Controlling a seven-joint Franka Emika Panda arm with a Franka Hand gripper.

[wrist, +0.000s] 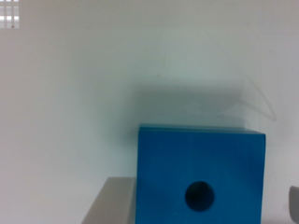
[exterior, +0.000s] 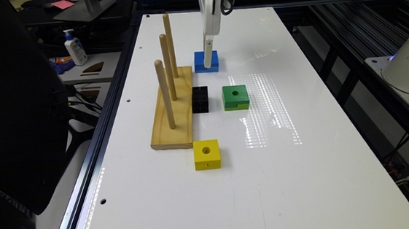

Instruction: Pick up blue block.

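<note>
Blue is the colour of the blue block [exterior: 206, 61], which is seen on the white tabletop [exterior: 304, 179] toward the far end, at about 12 o'clock from the middle of the exterior view. It is squarish, and in the wrist view [wrist: 201, 175] a small round hole is shown in its top. The gripper [exterior: 208, 60] is lowered straight down onto it from above, its white body hanging from the top edge of the picture and its tip set against the block's near face. In the wrist view a grey finger [wrist: 110, 203] is seen just beside one flank of the block and a sliver of grey at the opposite flank, so the gripper is spread with the block between its parts; whether the block is actually touched cannot be told.

A wooden base [exterior: 173, 111] carrying three upright pegs [exterior: 167, 66] is placed at 9 o'clock of centre, with the blue block just beyond its far corner. A black block [exterior: 200, 99] is set against the base's long side. A green block [exterior: 235, 97] is found near it at 3 o'clock of the black one, apart from it. A yellow block [exterior: 207, 154] is seen at 6 o'clock, just off the near corner of the base.
</note>
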